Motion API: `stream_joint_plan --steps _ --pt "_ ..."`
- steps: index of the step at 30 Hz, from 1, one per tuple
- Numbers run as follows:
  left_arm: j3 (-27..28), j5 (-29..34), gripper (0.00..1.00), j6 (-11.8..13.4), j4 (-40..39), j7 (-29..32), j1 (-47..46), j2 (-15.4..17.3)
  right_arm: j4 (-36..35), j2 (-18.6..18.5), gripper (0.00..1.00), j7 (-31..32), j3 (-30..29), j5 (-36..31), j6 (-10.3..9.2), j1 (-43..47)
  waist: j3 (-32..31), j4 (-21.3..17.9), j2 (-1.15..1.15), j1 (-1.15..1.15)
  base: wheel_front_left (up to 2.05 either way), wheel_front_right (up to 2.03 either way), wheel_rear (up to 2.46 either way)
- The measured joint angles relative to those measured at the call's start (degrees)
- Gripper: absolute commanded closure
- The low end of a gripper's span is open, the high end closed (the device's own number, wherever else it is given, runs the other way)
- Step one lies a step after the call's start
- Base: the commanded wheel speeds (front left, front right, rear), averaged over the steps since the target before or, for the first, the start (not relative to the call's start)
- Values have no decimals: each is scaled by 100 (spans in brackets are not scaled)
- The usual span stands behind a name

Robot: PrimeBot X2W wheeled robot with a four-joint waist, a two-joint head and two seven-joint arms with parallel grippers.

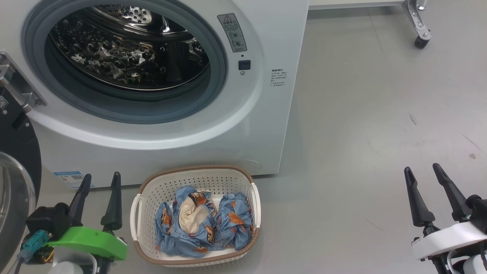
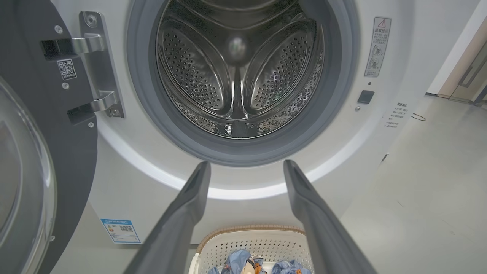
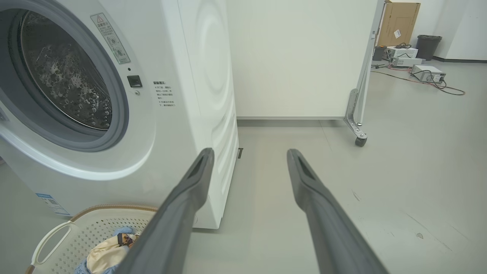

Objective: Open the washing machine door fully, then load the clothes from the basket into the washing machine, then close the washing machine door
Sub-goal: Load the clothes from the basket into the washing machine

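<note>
Clothes: two crumpled bundles of light-blue fabric, printed with orange and brown figures, are held in the basket. A cream lining is turned outward on the left bundle. The bundles lie on the basket floor, pressed against each other, below the rim.

Basket: cream-white plastic, a rounded rectangle. The walls are perforated with small round holes and the rim is brown with a woven look. A white loop is fitted at each side as handles. It is set on the floor just in front of the washing machine, below the round opening.

Washing machine: white, with a smooth front. The door stands open at the left; it is glossy black, has a bulging clear window and is carried on a metal hinge. The opening is ringed by a grey rubber gasket. Behind it a drum of shiny perforated steel with raised ribs is seen. A small blue label is stuck low on the front.

Left hand: released, fingers spread, nothing gripped; it is placed just left of the basket, apart from it.

Right hand: released likewise, nothing gripped, over the floor well to the right of the basket.
</note>
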Motion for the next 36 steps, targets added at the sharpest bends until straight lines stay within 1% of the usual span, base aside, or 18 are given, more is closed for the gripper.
stream_joint_plan --steps 12,19,29,36 --pt "-7 -62 0 0 145 0 1 -33 -23 11 0 0 21 0 0 0 53 8 0 0 23 -23 0" --pt "-149 -62 0 0 248 0 -2 -75 -88 22 0 0 55 0 0 -7 171 4 0 0 0 0 0" --pt "-573 9 0 0 853 0 -35 -168 -179 73 0 0 220 0 0 -154 483 -48 0 0 0 0 0" --pt "-866 34 0 0 1426 10 -308 -243 -221 134 0 0 266 0 0 -339 798 -116 0 0 0 0 0"
